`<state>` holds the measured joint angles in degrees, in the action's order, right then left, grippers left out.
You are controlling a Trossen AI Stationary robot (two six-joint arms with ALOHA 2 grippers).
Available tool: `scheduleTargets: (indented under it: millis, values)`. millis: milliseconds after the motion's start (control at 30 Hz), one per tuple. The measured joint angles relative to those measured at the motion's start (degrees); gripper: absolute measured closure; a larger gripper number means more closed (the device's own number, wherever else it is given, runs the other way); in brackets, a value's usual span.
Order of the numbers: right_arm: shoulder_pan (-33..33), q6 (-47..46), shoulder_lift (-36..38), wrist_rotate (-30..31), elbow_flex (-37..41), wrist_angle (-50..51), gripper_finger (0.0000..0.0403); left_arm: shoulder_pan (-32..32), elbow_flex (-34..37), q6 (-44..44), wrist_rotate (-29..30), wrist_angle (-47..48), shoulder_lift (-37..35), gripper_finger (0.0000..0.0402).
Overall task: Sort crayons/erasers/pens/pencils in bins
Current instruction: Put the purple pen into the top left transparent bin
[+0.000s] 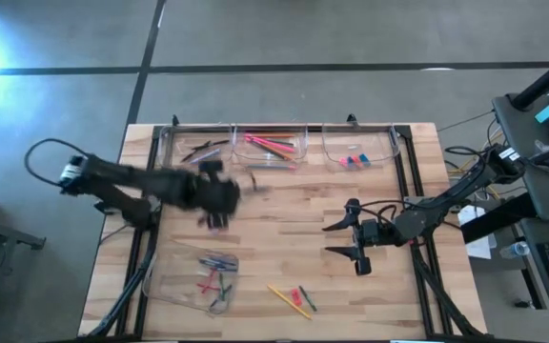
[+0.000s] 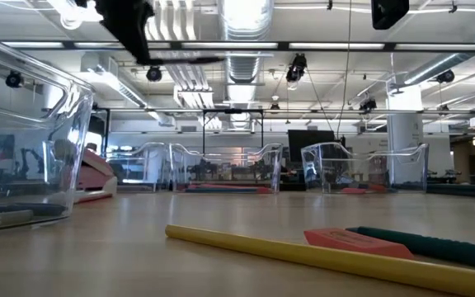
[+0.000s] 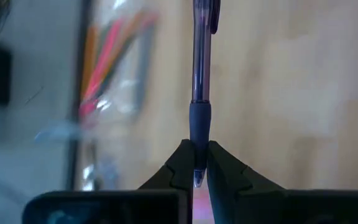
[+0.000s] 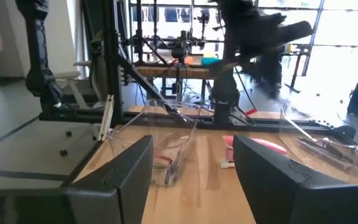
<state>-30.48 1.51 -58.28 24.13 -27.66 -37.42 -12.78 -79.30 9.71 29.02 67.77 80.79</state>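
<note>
Wooden table [image 1: 284,224]: butcher-block top carrying four clear bins and loose sticks.
Bins: three in a row along the far edge, holding pens [image 1: 201,151], pencils [image 1: 270,146] and erasers [image 1: 355,160]; a fourth bin [image 1: 165,281] near the front left holds pens [image 1: 213,278].
Left gripper [image 1: 219,208]: above the table just in front of the far pen bin, fingers pinched tight on a pen [image 3: 200,81].
Right gripper [image 1: 349,238]: right of centre, fingers half open, holding nothing.
Loose items: yellow pencil [image 1: 287,300], red eraser and green pen beside it, front centre.

The table [image 1: 284,238] is seen from directly overhead and level from its near edge; the far bins [image 2: 221,169] are shared by both views.
</note>
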Motion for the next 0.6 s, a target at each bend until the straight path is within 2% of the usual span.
scheduleTargets:
  millis: [100, 200, 367, 433, 600]
  values:
    - [0.0, -1.8, 0.0, 0.0, 0.0, 0.7, 0.0193, 11.2, 5.9, -4.1, 0.7, 0.3, -6.5, 0.0395]
    - [0.1, -2.4, 0.0, 0.0, 0.0, 1.2, 0.0193, 25.1, 12.7, -5.8, 0.2, -1.0, -11.9, 0.0394]
    - [0.1, -2.3, 0.0, 0.0, 0.0, 1.3, 0.0193, 46.0, 22.1, -11.3, -8.4, -6.3, -18.0, 0.0393]
    - [0.1, -2.3, 0.0, 0.0, 0.0, 1.3, 0.0193, 51.3, 24.3, -14.2, -11.9, -7.8, -18.5, 0.0393]
    - [0.1, -1.9, 0.0, 0.0, 0.0, 1.2, 0.0193, 56.8, 26.5, -17.4, -12.3, -9.9, -17.4, 0.0392]
